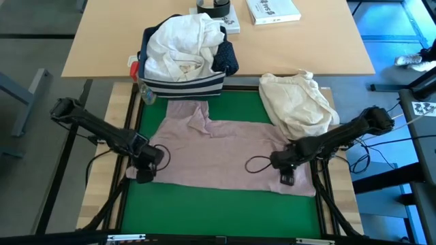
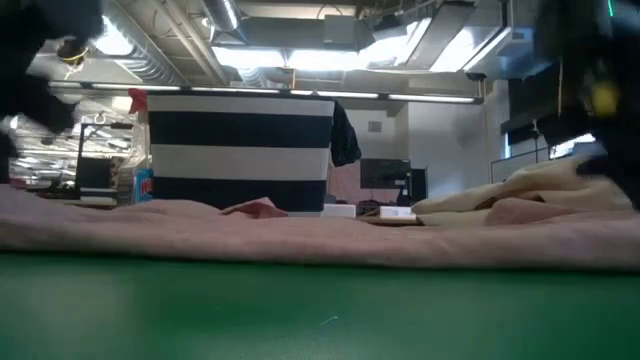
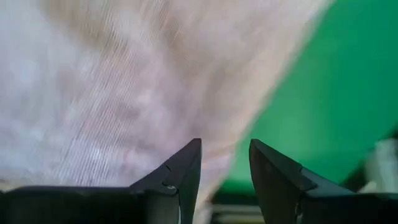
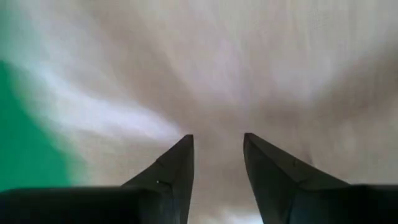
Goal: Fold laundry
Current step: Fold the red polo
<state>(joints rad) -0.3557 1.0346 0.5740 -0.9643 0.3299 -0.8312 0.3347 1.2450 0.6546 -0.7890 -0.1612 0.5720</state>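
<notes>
A pale pink top [image 1: 225,153] lies spread flat on the green mat [image 1: 218,211]. My left gripper [image 1: 144,175] stands open over the top's near-left corner. In the left wrist view its fingers [image 3: 225,155] point down at the cloth's edge [image 3: 261,93], where pink meets green. My right gripper [image 1: 286,178] is open over the near-right part of the top, and its fingers [image 4: 217,146] point down at pink cloth [image 4: 236,68]. In the low view the top [image 2: 300,235] lies low across the mat. Both arms show only as dark shapes above it.
A navy bin with white stripes [image 1: 182,85] at the mat's far edge holds white garments [image 1: 180,44] and a navy dotted one [image 1: 228,58]. A cream-beige bundle [image 1: 296,102] lies at the far right, touching the top. A book [image 1: 272,10] lies on the wooden table beyond.
</notes>
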